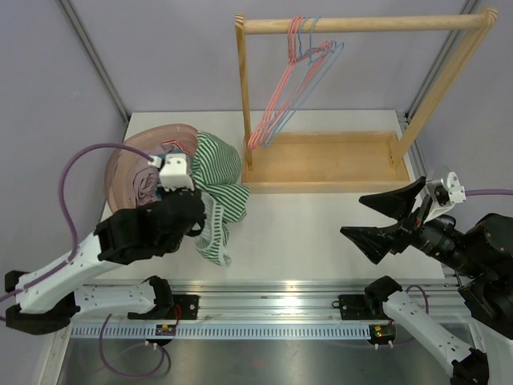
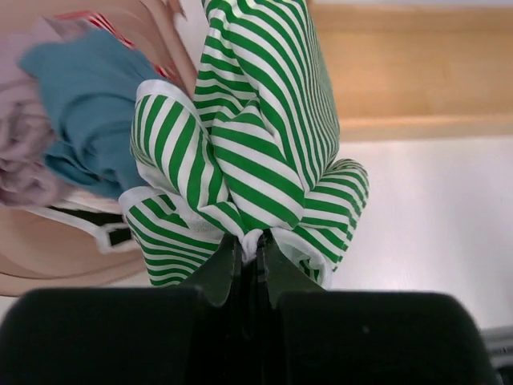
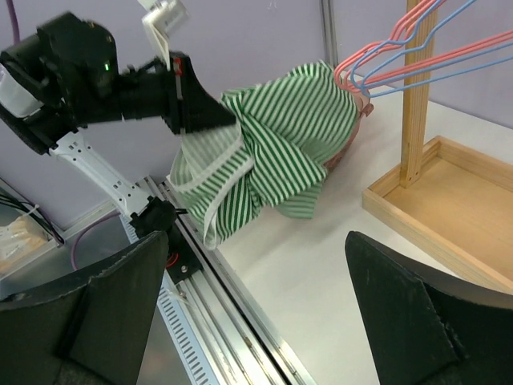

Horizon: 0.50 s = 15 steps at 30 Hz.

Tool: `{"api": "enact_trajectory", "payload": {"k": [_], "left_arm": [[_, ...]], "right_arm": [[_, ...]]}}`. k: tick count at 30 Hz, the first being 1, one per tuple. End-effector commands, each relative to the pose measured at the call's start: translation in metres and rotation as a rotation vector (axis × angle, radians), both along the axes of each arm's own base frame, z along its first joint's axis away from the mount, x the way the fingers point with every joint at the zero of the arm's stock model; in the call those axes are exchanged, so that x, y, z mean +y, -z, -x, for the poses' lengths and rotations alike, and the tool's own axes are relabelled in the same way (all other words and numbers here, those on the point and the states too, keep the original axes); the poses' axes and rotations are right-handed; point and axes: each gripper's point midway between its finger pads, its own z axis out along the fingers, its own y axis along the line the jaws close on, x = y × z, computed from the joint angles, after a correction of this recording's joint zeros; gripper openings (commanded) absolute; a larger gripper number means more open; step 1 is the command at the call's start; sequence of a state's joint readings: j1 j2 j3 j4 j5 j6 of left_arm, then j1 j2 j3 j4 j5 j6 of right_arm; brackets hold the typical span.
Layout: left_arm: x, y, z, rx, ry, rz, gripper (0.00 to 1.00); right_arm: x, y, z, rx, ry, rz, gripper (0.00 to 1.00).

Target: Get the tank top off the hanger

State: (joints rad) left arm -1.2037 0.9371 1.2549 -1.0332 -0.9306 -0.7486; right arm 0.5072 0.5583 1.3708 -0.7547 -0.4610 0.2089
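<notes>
Your left tool (image 2: 252, 247) is pinched shut on the striped tank top (image 2: 264, 128), bunched at centre left, clear of the hangers (image 1: 296, 80) at upper centre. Right tool (image 1: 385, 218) gapes wide. Removal looks done; next, lower it into the basket and release.

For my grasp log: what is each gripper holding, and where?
Left gripper pinches a bunched fold of the green-striped tank top; right gripper holds nothing.

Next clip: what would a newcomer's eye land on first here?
The green-striped tank top, bunched by the pink basket at left and pinched in the left gripper. Then the bare hangers on the wooden rack at the back, and the right gripper wide open at right.
</notes>
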Motion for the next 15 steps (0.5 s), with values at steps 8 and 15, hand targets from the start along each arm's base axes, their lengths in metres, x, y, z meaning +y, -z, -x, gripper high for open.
{"api": "enact_trajectory", "payload": {"k": [8,15], "left_arm": [[0.097,-0.079,-0.078,-0.095,-0.227,0.002,0.00],[0.161,-0.046,-0.163,0.061,-0.364,-0.033,0.00]], "right_arm": [[0.009,-0.014,-0.010,-0.038,-0.014,-0.041,0.99],[0.013,-0.015,-0.010,-0.046,-0.041,-0.039,1.00]]}}
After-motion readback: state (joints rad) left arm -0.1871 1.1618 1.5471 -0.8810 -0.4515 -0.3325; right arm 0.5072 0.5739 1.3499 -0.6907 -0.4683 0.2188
